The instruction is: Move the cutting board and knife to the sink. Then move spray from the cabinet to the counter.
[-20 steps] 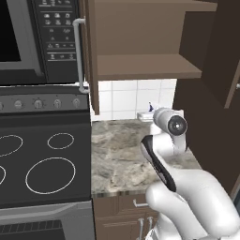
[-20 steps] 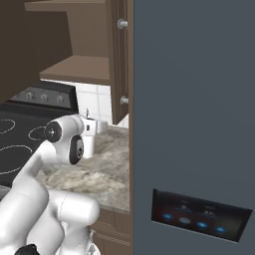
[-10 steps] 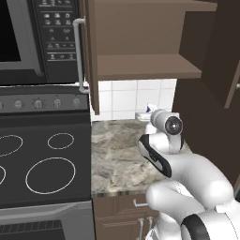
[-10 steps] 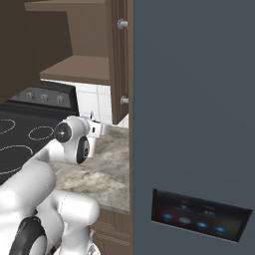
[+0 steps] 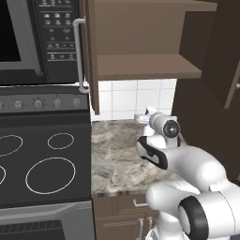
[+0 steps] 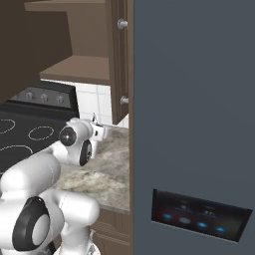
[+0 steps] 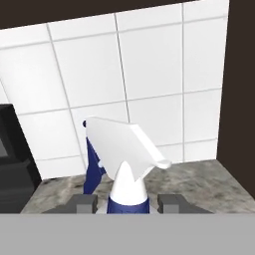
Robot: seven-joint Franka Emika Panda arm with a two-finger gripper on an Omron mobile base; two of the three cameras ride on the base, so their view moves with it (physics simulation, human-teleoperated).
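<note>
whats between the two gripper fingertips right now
The neck of the spray sits between the gripper fingertips in the hand view, its white trigger head above them, the counter and white wall tiles behind.

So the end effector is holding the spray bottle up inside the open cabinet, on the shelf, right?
Not quite: the end effector holds the spray bottle low over the counter by the tiled wall, below the cabinet, as the hand view shows.

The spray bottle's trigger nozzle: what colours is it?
White on top, blue beneath, on the spray; clearest in the hand view.
</note>
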